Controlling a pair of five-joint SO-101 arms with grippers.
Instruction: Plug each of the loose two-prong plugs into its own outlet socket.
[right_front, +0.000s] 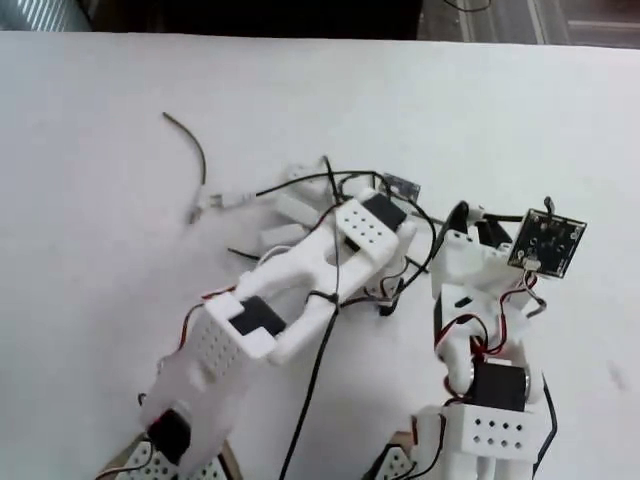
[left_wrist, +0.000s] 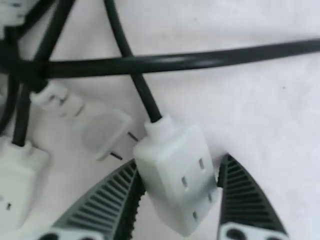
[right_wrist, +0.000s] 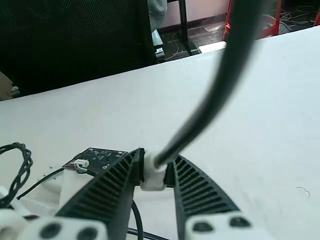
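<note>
A white outlet socket (left_wrist: 175, 175) on a black cable is held tilted between the fingers of my left gripper (left_wrist: 180, 162), which is closed on it. A white two-prong plug (left_wrist: 100, 135) lies just beyond it, prongs pointing toward the socket. Another white socket (left_wrist: 15, 175) sits at the edge. My right gripper (right_wrist: 156, 157) is raised off the table and shut on the white collar of a plug (right_wrist: 150, 175), whose black cable (right_wrist: 220, 85) rises past the camera. In the high view a further loose plug (right_front: 215, 200) lies left of the left arm (right_front: 300, 270).
Black cables (left_wrist: 175, 62) cross over the sockets and tangle between the two arms (right_front: 330, 180). A thin brown cord (right_front: 190, 140) curls away from the loose plug. The right arm (right_front: 490, 390) stands folded at the front right. White tabletop (right_front: 100, 250) stretches to the left and back.
</note>
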